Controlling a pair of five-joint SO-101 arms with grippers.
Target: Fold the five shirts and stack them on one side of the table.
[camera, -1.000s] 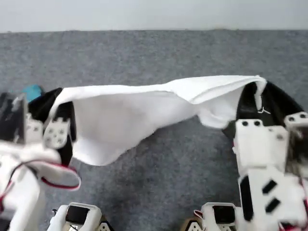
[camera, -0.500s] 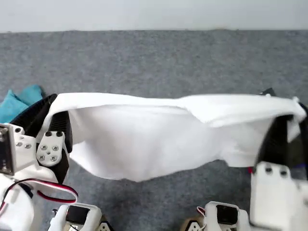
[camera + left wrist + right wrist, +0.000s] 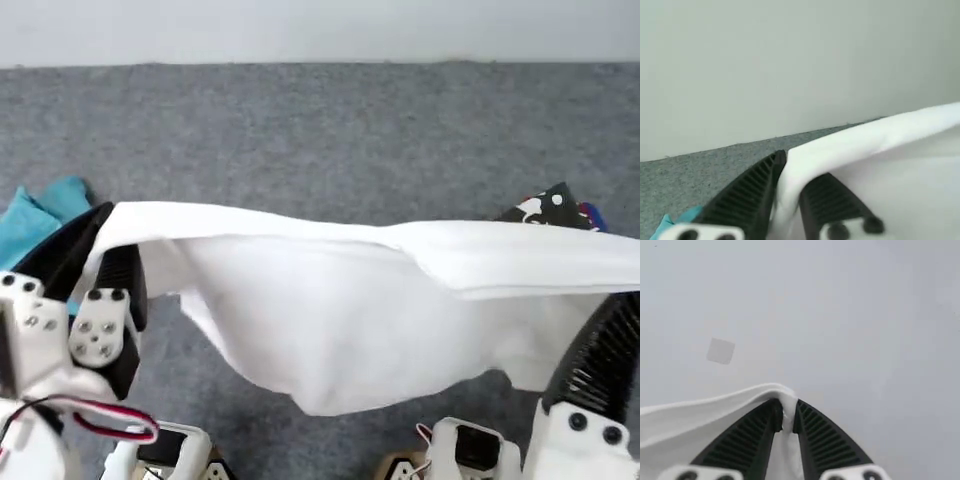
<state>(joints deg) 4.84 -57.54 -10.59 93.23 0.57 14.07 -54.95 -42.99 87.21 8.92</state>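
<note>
The shirt (image 3: 330,320) hangs stretched between raised arms above the table (image 3: 300,130). The left claw (image 3: 790,169) and right claw (image 3: 785,412) each clamp a corner.

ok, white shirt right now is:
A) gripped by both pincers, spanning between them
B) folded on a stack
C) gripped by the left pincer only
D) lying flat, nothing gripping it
A: the left pincer and the right pincer are each shut on an edge of the white shirt, which spans between them.
</note>
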